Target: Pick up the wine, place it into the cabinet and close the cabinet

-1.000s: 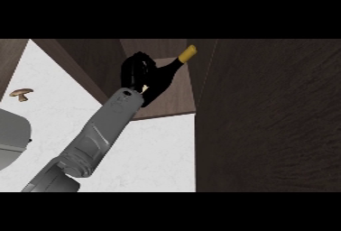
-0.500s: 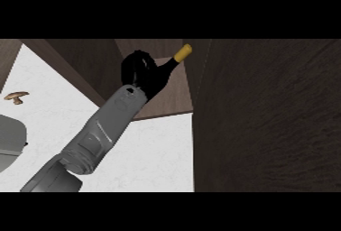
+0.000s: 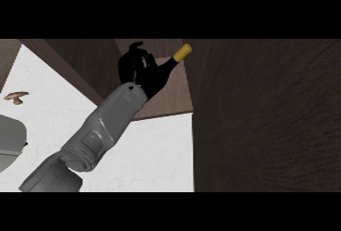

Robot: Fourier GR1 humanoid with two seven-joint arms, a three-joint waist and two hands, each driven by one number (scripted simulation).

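**Wine inside the open cabinet, the hand letting go**

One grey forearm (image 3: 100, 131) enters from the lower left edge and reaches up and right into the cabinet (image 3: 163, 101). Which arm it is I judge as the right, reaching across, but the frame alone does not settle it; no second hand shows.

The robot hand (image 3: 136, 67) is black, with fingers opening beside the dark body of the wine (image 3: 170, 63), letting go of it. The bottle tilts up and to the right, its yellow cap (image 3: 182, 51) pointing toward the cabinet's inner edge. Black hand on black glass: exact finger contact is hard to separate.

Why it slants so: the tilt comes from the camera's view, not the wrist. The bottle is clear of the cabinet door (image 3: 266, 117), the large dark panel standing open at the right, just beside the bottle.

Whether the bottle's base touches the shelf floor I cannot tell.

Judgement: placement step is in hand; release is under way and door closing remains. The open door sits close, so withdrawal wants care.

On the white table (image 3: 153, 158), a small mushroom (image 3: 16, 96) lies well apart at left.
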